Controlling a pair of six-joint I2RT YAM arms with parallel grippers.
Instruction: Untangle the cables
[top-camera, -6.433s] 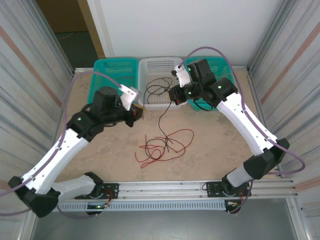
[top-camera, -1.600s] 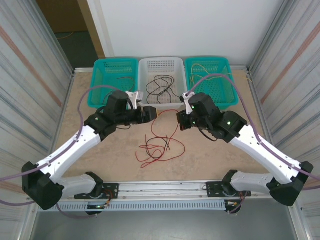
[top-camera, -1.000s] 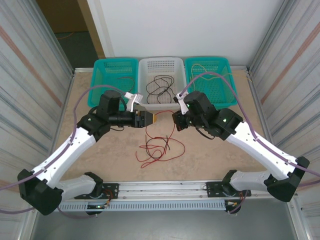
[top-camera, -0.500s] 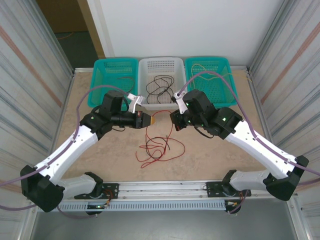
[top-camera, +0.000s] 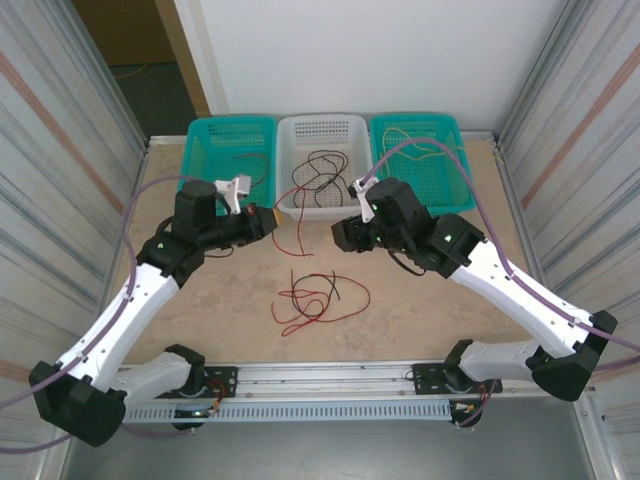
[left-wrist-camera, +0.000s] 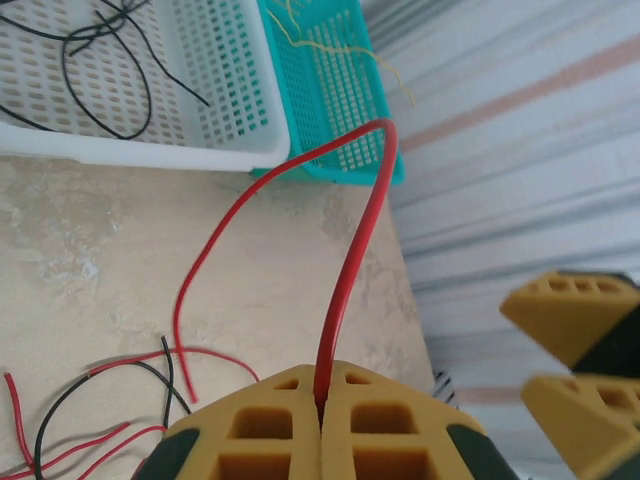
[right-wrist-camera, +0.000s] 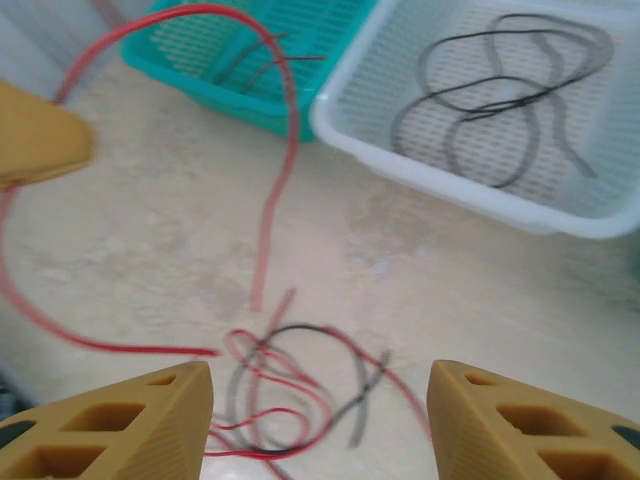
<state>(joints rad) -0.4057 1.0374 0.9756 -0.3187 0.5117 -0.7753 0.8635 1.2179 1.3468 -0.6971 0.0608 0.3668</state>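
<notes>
**Lifting one red cable out of the tangle**

We begin at the red cable (left-wrist-camera: 350, 240). It rises from between the left fingers (left-wrist-camera: 265, 435), arches over and hangs down toward the worktop (top-camera: 230, 310). Its free end comes close to the heap of red and black cables (top-camera: 318, 300) lying mid-frame in the top view. We cannot tell whether that end is fully clear of the heap.

We judge the step in hand to be drawing this single strand out. Next it wants carrying up the frame to a basket. The white basket (top-camera: 322, 122) holds black cables (top-camera: 318, 172) and the right teal basket (top-camera: 455, 160) a yellow cable (top-camera: 408, 134), so the left teal basket (top-camera: 205, 150) looks the likely home. A slow lift should keep the trailing end from snagging.

The left fingers are clenched on the red cable, pads pressed together. The right fingers (right-wrist-camera: 120, 425) stand well apart, released, with nothing between them, hovering above the heap.
</notes>
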